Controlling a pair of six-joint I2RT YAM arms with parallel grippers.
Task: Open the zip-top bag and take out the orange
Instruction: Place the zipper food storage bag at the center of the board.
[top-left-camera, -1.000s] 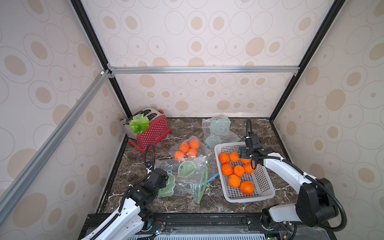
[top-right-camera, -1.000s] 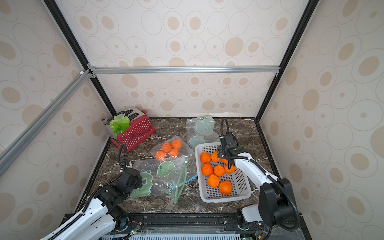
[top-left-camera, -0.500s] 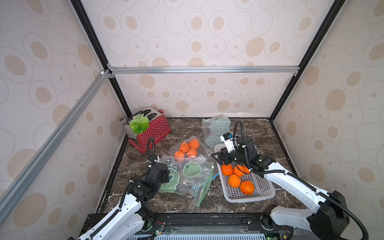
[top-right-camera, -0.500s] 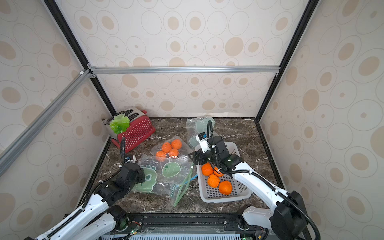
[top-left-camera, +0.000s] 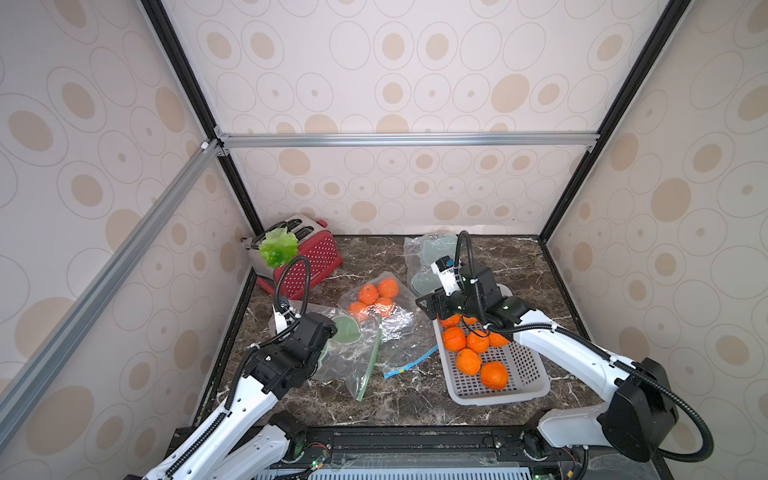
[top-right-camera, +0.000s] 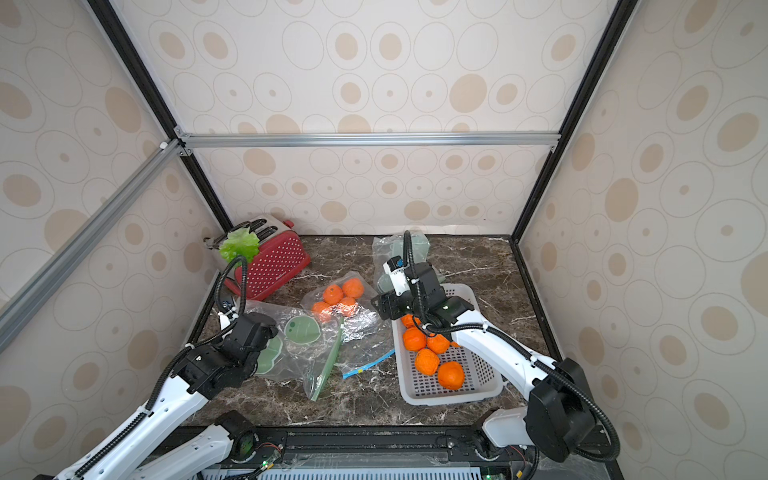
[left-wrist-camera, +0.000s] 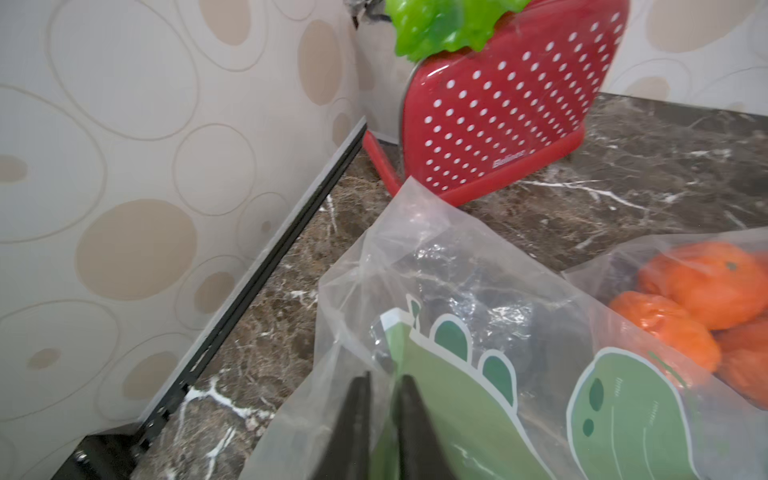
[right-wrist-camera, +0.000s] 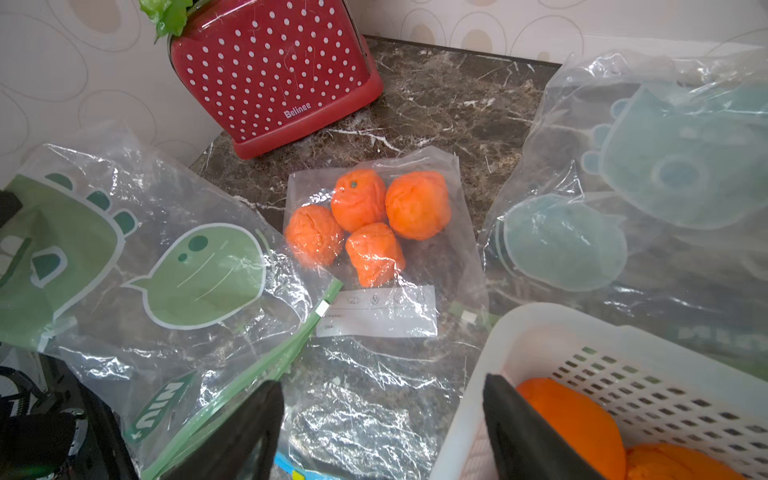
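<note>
Standing wide, right jaws are edge-cropped; left jaws, narrowly parted, touch the green-print bag (left-wrist-camera: 478, 266).

Cream walls (top-left-camera: 415, 75) printed with tan ovals and thin rings closed in three sides of the cell, under soft, even light. Black corner posts (top-left-camera: 240, 195) and a silver rail (top-left-camera: 395, 139) framed them. The table (top-left-camera: 415, 405) was dark brown marble, veined white.
</note>
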